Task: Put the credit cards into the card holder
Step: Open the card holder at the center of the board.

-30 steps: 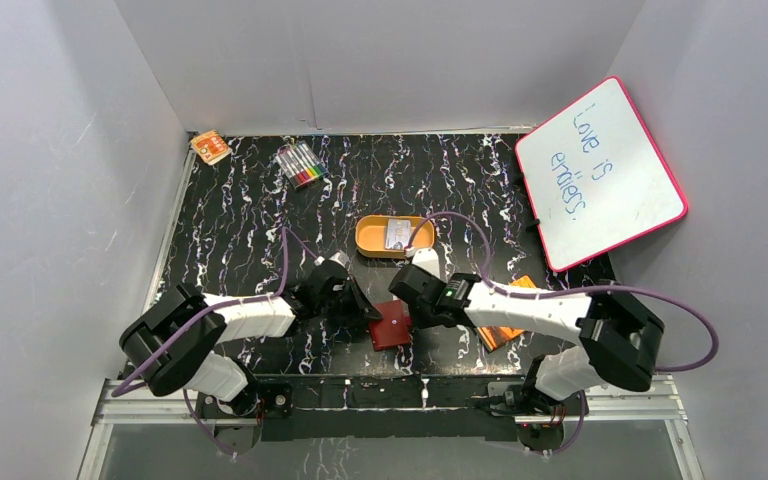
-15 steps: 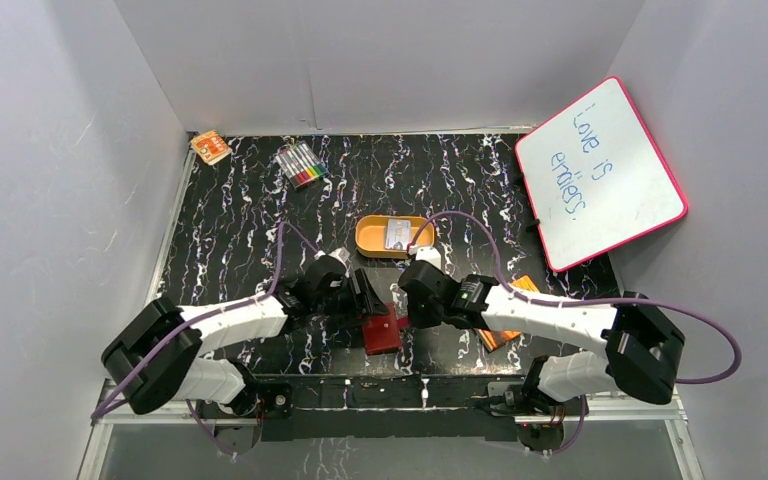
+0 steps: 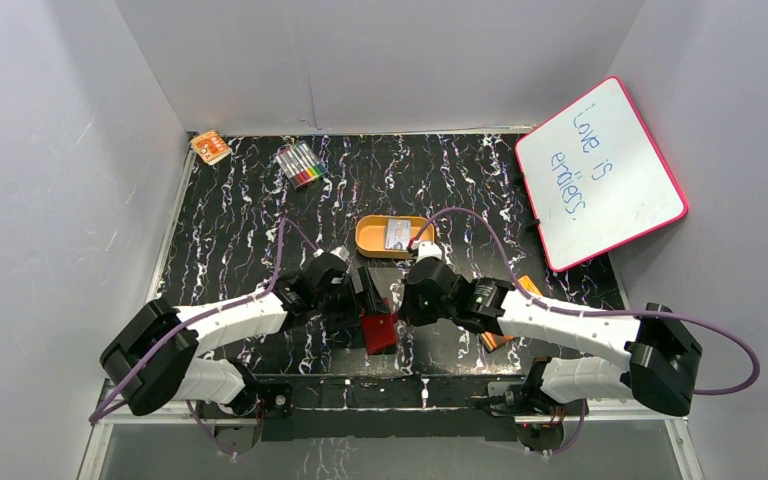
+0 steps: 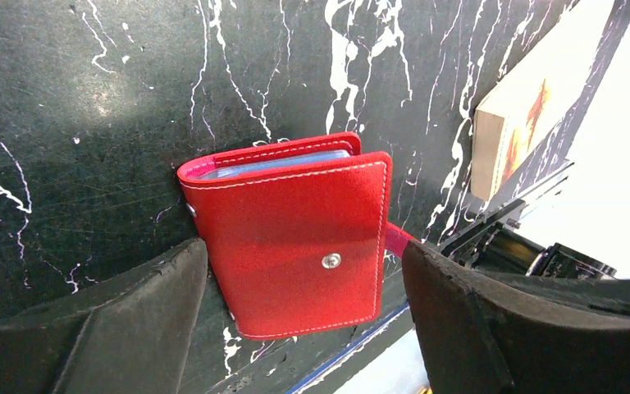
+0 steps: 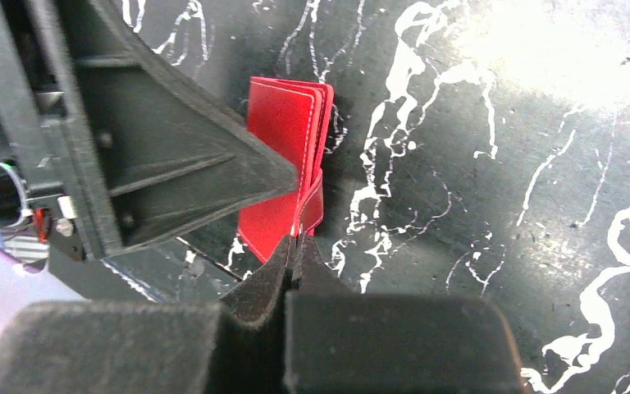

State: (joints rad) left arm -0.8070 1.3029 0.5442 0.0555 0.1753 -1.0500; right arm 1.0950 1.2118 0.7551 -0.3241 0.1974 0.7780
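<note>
The red card holder (image 3: 379,333) is folded shut and stands near the table's front edge. In the left wrist view the card holder (image 4: 295,246) sits between my wide-open left fingers (image 4: 131,328), touching neither. My left gripper (image 3: 368,300) (image 4: 299,267) is open around it. My right gripper (image 3: 407,303) (image 5: 299,240) is shut, its tips pinching the card holder (image 5: 283,139) at its lower edge by the closing tab. A pale credit card (image 3: 397,235) lies in the orange oval tin (image 3: 370,240) behind the grippers.
An orange booklet (image 3: 505,333) (image 4: 525,107) lies right of the holder, partly under my right arm. A pink-framed whiteboard (image 3: 600,170) leans at the back right. Markers (image 3: 300,165) and a small orange pack (image 3: 210,147) lie at the back left. The table's front rail (image 4: 492,238) is close.
My left gripper has gone from shut to wide open, letting go of the card holder. My right arm has shifted to the right, and the holder has shifted slightly left.
</note>
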